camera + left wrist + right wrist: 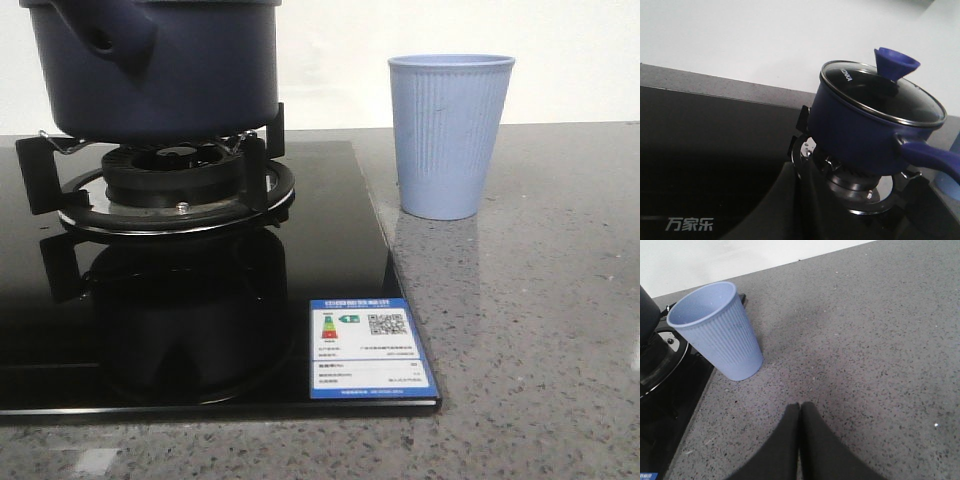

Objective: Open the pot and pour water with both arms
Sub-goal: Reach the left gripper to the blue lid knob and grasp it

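Observation:
The dark navy-blue pot (165, 70) sits on the gas burner (175, 185) of a black glass stove. In the left wrist view the pot (855, 127) carries a glass lid (885, 95) with a blue cone knob (896, 62), and its stubby handle (930, 156) points away from the burner. My left gripper (799, 167) is shut and empty, short of the burner. A light blue ribbed cup (450, 135) stands on the counter beside the stove. My right gripper (800, 406) is shut and empty above the counter, a little way from the cup (722, 330). Neither gripper shows in the front view.
The black glass stove top (330, 250) has a blue-and-white energy label (365, 348) at its front right corner. Grey speckled counter (530, 330) lies right of the stove. A white wall stands behind.

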You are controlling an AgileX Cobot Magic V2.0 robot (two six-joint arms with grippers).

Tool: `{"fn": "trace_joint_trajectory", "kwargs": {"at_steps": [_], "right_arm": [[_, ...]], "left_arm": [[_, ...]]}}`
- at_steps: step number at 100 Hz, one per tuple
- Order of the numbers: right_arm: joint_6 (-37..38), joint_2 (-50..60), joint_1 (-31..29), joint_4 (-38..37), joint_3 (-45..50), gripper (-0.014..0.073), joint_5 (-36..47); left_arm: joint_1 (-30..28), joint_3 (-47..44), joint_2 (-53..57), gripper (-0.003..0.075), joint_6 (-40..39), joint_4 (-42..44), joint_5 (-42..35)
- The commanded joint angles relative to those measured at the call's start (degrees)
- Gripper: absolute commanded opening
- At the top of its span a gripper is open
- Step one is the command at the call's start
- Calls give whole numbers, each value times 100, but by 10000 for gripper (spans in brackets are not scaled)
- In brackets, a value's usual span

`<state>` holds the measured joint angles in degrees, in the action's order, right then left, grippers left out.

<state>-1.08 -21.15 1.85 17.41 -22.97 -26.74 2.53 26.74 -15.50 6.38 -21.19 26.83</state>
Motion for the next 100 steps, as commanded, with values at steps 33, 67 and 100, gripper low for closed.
{"fn": "trace_joint_trajectory", "kwargs": {"at_steps": [33, 67, 100], "right_arm": [[-361, -244, -32, -17, -374, -43, 612], [-507, -461, -21, -17, -1009, 540, 12], [-507, -461, -21, 110, -1100, 539, -83]], "left_arm": [[545, 699, -685, -14, 1209, -960, -338], [1047, 1198, -1664, 411, 2370, -2020, -370], [1465, 1805, -3028, 440, 4245, -3449, -501]]}}
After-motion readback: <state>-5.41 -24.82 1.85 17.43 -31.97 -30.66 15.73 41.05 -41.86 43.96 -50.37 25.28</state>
